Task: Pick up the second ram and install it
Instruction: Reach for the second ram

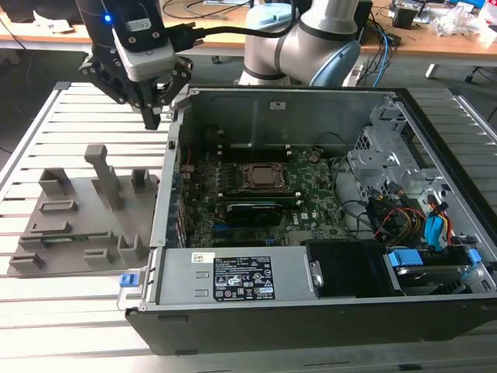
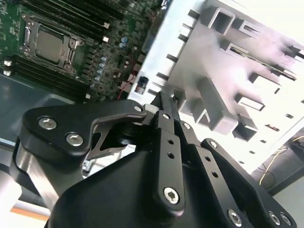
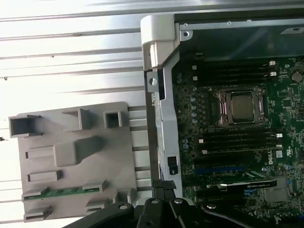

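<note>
The second ram (image 3: 61, 192) is a narrow green stick lying in a slot near one edge of the grey fixture plate (image 3: 71, 156); in the exterior view the ram (image 1: 64, 238) sits near the plate's front left. My gripper (image 1: 153, 118) hangs above the slatted table, beyond the fixture plate (image 1: 78, 210) and beside the far left corner of the open computer case, well clear of the ram. Its black fingers (image 2: 167, 116) are shut together with nothing between them. The gripper's tips (image 3: 164, 186) hover over the case's left wall.
The open computer case (image 1: 435, 140) fills the exterior view's right, with the green motherboard (image 1: 311, 194), its CPU socket (image 1: 264, 177), dark memory slots (image 3: 232, 71), cables and a drive cage (image 1: 388, 148). A tall grey post (image 1: 105, 175) rises from the fixture plate.
</note>
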Controlling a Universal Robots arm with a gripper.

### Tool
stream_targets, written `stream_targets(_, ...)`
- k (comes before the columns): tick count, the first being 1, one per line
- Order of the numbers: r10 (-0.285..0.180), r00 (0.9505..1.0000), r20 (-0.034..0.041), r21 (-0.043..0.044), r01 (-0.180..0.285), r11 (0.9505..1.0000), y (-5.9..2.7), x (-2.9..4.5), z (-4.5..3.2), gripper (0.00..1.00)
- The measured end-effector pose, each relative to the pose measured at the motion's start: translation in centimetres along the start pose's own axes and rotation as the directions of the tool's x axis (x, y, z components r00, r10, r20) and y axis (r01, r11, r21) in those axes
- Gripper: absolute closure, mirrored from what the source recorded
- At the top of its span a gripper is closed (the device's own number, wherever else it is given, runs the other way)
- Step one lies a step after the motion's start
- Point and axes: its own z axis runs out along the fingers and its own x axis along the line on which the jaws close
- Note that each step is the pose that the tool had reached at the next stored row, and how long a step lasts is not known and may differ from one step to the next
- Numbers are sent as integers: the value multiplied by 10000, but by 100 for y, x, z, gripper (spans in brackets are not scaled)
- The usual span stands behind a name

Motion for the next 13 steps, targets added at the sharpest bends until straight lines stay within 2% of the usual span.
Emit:
stream_targets(3,-1,10000,0,0,1,10000,-5,70,-1,89)
stream_targets(8,0,10000,0,0,0,10000,-19,246,-2,89)
stream_targets(13,-1,10000,0,0,1,10000,-38,502,-2,89)
